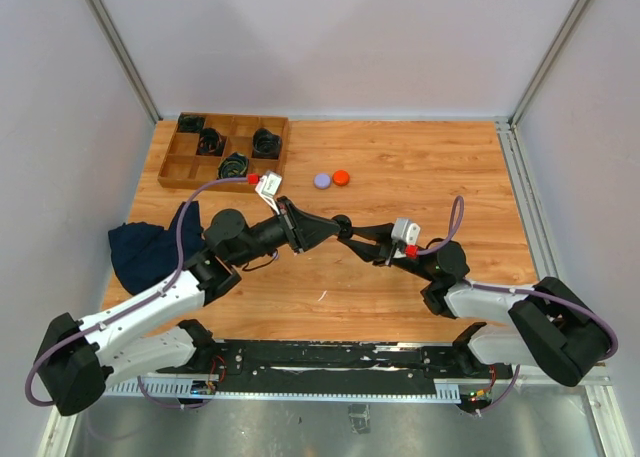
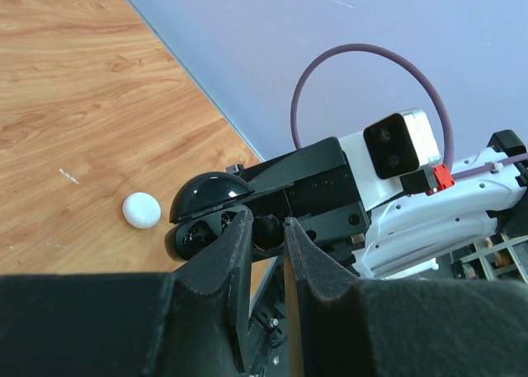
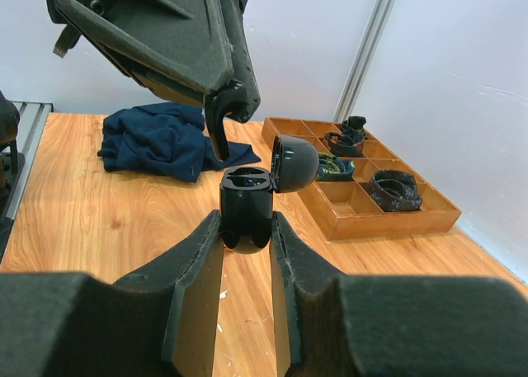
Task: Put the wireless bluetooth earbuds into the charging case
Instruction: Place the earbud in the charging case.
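Note:
My right gripper (image 3: 246,222) is shut on the black charging case (image 3: 246,197). It holds the case upright above the table with the domed lid (image 3: 294,164) swung open. My left gripper (image 2: 266,226) is shut on a dark earbud (image 2: 267,232). In the right wrist view this earbud (image 3: 216,128) hangs from the left fingertips (image 3: 233,92), just above the case's sockets and slightly behind them. The two grippers meet tip to tip over the middle of the table (image 1: 346,228). A small white rounded bud (image 2: 141,209) lies on the wood beside the case.
A wooden compartment tray (image 1: 170,167) with coiled black cables stands at the back left. A dark blue cloth (image 1: 150,247) lies at the left edge. A purple round piece (image 1: 322,180) and an orange one (image 1: 341,177) sit behind the grippers.

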Tool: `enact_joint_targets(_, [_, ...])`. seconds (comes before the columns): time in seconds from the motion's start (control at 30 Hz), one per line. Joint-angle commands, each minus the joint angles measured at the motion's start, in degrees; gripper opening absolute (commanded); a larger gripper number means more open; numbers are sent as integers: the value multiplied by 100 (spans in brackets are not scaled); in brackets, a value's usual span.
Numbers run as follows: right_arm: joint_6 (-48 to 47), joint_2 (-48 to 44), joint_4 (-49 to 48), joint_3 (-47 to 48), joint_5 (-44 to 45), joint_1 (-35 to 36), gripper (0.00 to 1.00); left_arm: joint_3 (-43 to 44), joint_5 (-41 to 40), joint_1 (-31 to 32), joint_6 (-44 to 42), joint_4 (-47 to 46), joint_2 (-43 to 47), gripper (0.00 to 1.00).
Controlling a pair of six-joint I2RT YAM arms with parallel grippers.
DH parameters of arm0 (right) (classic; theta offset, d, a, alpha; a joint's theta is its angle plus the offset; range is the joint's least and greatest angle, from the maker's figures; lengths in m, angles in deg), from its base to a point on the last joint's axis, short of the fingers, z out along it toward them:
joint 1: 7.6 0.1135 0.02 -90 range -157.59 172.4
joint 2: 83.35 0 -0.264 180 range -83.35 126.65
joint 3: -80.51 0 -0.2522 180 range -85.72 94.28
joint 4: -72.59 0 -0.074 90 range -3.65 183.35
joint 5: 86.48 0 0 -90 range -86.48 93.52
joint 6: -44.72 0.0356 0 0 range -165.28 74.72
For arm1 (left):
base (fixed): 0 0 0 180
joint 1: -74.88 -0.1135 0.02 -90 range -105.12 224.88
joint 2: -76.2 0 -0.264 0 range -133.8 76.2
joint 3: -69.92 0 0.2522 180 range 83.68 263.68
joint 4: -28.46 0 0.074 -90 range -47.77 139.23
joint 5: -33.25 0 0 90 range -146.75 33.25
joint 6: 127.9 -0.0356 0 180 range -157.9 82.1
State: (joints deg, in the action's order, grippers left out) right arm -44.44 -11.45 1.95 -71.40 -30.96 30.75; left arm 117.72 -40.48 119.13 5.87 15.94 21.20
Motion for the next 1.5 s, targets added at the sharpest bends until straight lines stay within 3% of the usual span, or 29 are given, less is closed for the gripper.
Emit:
enact_joint_targets(0.0, [91,-132,-417,130,-84,81,4,214,-132,92,-48,-391,-90,8])
enact_joint_targets(1.47, [109,-304,-419,113,-94,85,4,-126,-327,154,423,-391,-189,7])
